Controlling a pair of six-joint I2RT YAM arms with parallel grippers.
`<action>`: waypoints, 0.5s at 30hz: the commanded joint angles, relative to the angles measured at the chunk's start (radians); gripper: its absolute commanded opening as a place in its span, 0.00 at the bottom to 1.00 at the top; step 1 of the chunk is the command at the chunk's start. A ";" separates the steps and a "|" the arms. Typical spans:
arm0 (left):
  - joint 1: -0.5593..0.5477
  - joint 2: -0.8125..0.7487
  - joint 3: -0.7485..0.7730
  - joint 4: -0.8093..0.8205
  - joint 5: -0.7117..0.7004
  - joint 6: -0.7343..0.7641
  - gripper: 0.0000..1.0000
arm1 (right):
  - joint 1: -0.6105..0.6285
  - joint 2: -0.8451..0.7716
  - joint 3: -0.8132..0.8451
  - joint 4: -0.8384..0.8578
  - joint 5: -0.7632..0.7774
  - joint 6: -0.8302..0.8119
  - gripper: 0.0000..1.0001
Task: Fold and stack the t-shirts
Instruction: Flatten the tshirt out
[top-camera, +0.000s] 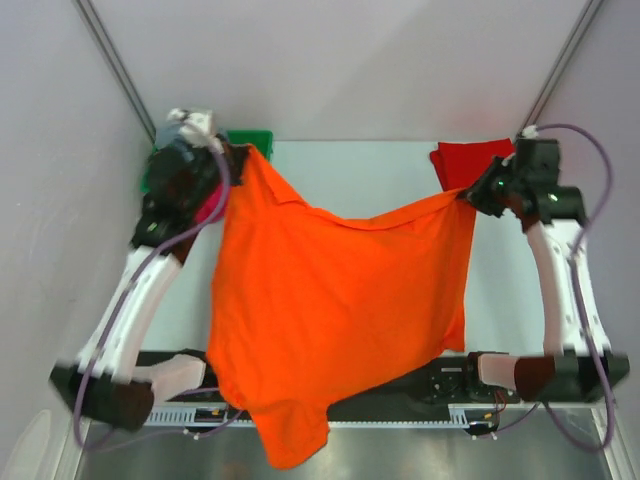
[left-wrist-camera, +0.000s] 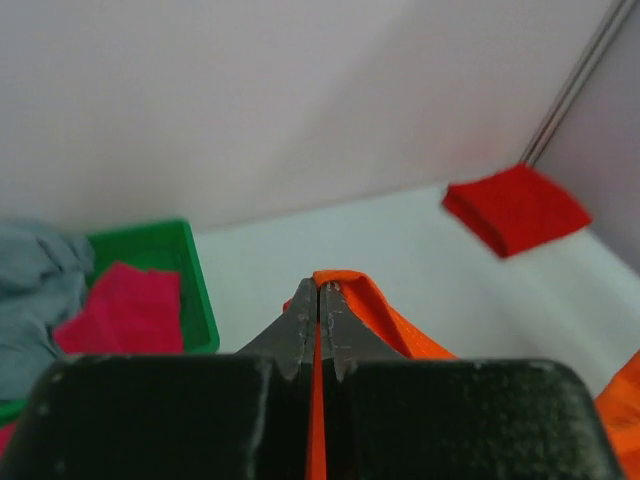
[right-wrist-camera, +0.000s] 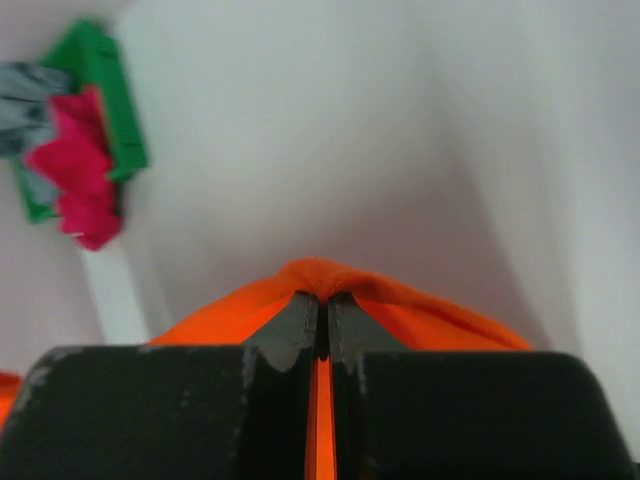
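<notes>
A bright orange t-shirt (top-camera: 330, 310) hangs spread between my two grippers, its lower end draped over the table's near edge. My left gripper (top-camera: 236, 158) is shut on its upper left corner, seen pinched in the left wrist view (left-wrist-camera: 320, 288). My right gripper (top-camera: 470, 192) is shut on its upper right corner, seen in the right wrist view (right-wrist-camera: 322, 296). A folded red t-shirt (top-camera: 470, 160) lies at the back right (left-wrist-camera: 515, 208). A magenta pink t-shirt (left-wrist-camera: 125, 310) and a grey t-shirt (left-wrist-camera: 35, 290) lie in the green tray.
The green plastic tray (top-camera: 250, 140) stands at the back left corner, mostly hidden behind the left arm; it shows in the left wrist view (left-wrist-camera: 200, 290) and right wrist view (right-wrist-camera: 115, 110). White walls enclose the table.
</notes>
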 joint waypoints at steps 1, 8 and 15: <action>0.004 0.217 -0.032 0.156 0.012 0.001 0.00 | 0.018 0.153 -0.116 0.218 0.117 -0.065 0.00; 0.018 0.703 0.135 0.233 0.036 -0.018 0.00 | 0.012 0.476 -0.194 0.464 0.091 -0.033 0.00; 0.036 0.971 0.386 0.187 0.062 -0.016 0.00 | -0.011 0.742 -0.030 0.500 0.036 -0.031 0.00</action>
